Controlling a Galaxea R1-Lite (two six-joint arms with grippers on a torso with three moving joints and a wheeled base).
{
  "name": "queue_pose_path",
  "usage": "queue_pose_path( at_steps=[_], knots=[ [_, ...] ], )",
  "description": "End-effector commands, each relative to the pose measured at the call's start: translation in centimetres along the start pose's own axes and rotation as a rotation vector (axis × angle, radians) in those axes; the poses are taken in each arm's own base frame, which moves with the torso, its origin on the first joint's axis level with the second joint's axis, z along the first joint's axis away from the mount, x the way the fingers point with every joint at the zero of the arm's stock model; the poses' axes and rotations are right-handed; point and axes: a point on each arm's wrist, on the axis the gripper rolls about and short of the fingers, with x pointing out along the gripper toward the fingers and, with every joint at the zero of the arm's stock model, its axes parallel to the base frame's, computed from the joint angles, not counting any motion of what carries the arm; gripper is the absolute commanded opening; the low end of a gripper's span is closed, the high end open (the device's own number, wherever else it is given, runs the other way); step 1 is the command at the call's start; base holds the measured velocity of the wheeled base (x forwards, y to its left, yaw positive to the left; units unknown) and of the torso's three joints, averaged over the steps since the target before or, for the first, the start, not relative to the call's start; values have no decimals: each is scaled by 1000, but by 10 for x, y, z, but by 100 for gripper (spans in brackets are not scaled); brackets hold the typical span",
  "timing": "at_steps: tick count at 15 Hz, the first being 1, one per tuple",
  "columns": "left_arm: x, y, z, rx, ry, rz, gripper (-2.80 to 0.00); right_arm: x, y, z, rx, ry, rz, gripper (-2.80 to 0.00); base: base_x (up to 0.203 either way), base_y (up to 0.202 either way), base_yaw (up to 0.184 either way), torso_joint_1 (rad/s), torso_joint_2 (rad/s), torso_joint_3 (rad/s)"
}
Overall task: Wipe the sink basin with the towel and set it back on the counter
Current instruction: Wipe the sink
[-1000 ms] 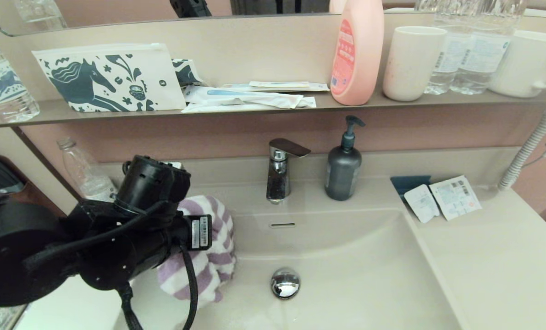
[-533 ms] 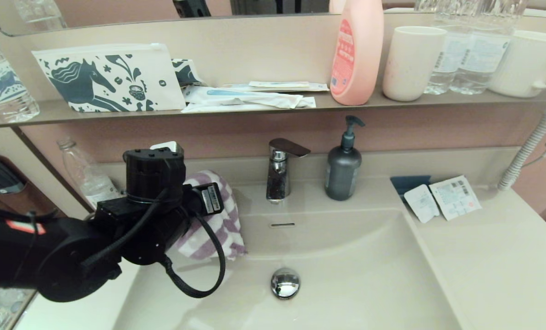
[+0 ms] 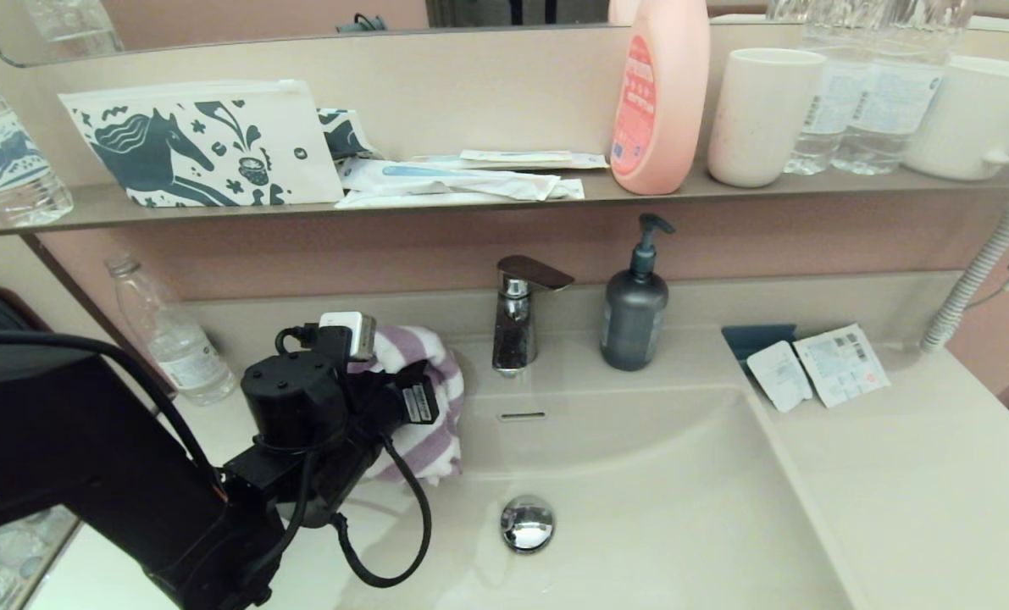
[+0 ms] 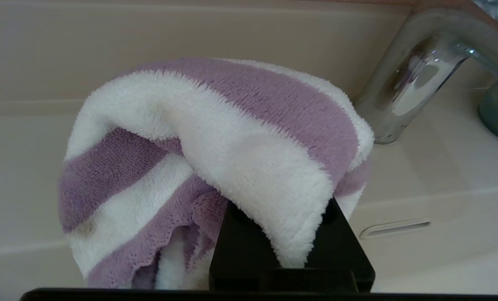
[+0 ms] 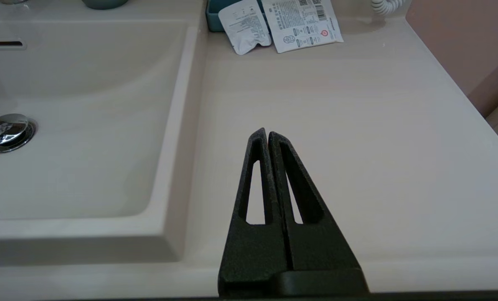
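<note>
Gripping the towel (image 4: pixel 215 167), the left gripper (image 4: pixel 280 251) has its jaws clenched on a fold of the purple-and-white cloth, which bunches up over and ahead of them at the back left corner of the sink basin (image 3: pixel 640 474), partly over the counter (image 3: pixel 919 474) ledge there. Ahead of those jaws and to one side stands the single chrome tap (image 4: pixel 416 79), close to the cloth but apart from it; the overflow slot (image 4: pixel 395 228) lies below that.

The right gripper (image 5: pixel 267 138) hangs over bare counter to the right of the basin, its two fingers pressed together with nothing between them. Ahead of its jaws lie two white sachets (image 5: pixel 274 25) overlapping a small blue tray (image 5: pixel 213 10); off to the basin side sits one round chrome drain plug (image 5: pixel 6 131).

Counted in the head view:
- one grey pump bottle (image 3: pixel 634 309) beside the tap
- one clear plastic bottle (image 3: pixel 165 335) on the counter's left end
- one horse-printed pouch (image 3: pixel 199 144)
- one pink bottle (image 3: pixel 661 97)
- one beige tumbler (image 3: pixel 758 114)
- one white mug (image 3: pixel 974 119)
- a few flat white packets (image 3: pixel 462 182)

The last five sit on the shelf (image 3: pixel 47 219). Clear water bottles also stand there, their number hard to tell. What the basin holds, the plug aside, is only the hanging edge of the towel.
</note>
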Motion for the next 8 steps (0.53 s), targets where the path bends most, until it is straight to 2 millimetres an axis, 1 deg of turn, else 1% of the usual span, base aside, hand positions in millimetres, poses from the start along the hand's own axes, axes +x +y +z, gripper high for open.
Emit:
queue_pose_path(
  at_steps=[1, 6, 8],
  knots=[
    [6, 15, -11, 22, 29, 39, -280, 0, 0, 0, 0, 2, 1, -280, 0, 0, 0, 0, 0, 0],
    [17, 64, -7, 45, 24, 203, -280, 0, 0, 0, 0, 2, 1, -280, 0, 0, 0, 0, 0, 0],
    [20, 82, -1, 44, 36, 252, -280, 0, 0, 0, 0, 2, 1, -280, 0, 0, 0, 0, 0, 0]
  ],
)
